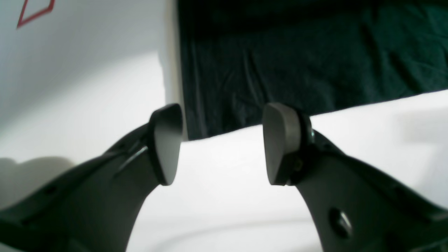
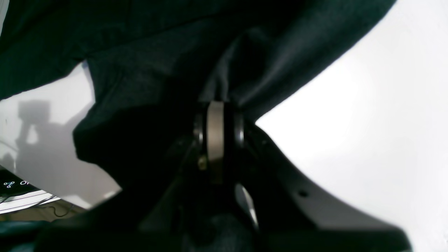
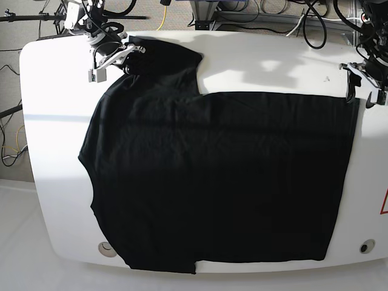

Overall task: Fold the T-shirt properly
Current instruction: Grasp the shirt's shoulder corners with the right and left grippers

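My T-shirt (image 3: 218,176) lies spread black across most of the white worktop (image 3: 54,121). My right claw (image 3: 124,57) sits at the far sleeve, touching the fabric. My left claw (image 3: 362,85) hangs just beside the shirt's far hem corner, over bare worktop.

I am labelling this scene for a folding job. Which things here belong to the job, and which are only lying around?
For the job:
- T-shirt, spread over the table
- right gripper, shut on the shirt's cloth
- left gripper, open, at the shirt's edge

Only around:
- white table
- cables behind the table
- red mark on the table edge
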Robot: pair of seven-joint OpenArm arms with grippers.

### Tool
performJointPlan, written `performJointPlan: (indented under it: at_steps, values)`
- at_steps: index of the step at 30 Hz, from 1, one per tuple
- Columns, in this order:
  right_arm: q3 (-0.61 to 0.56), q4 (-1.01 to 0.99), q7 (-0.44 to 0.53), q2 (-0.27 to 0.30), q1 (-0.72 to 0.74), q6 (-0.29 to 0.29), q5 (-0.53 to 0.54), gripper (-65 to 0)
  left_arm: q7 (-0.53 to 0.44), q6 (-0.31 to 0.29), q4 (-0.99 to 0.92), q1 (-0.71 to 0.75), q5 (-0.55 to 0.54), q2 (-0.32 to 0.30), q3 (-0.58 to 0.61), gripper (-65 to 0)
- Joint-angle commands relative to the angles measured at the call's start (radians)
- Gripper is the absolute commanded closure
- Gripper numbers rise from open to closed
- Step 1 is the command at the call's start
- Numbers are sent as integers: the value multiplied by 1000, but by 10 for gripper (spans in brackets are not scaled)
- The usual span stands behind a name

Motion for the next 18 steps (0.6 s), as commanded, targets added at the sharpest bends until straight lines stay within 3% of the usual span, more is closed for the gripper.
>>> performJointPlan:
  at_steps: [1, 18]
  values:
    - [-2, 10, -26, 7, -4, -3, -4, -7, -11, -6, -4, -11, -17, -19, -11, -346]
    - [-5, -1, -10, 6, -1, 0, -5, -16, 15, -11, -182, -148, -12, -21, -40, -340]
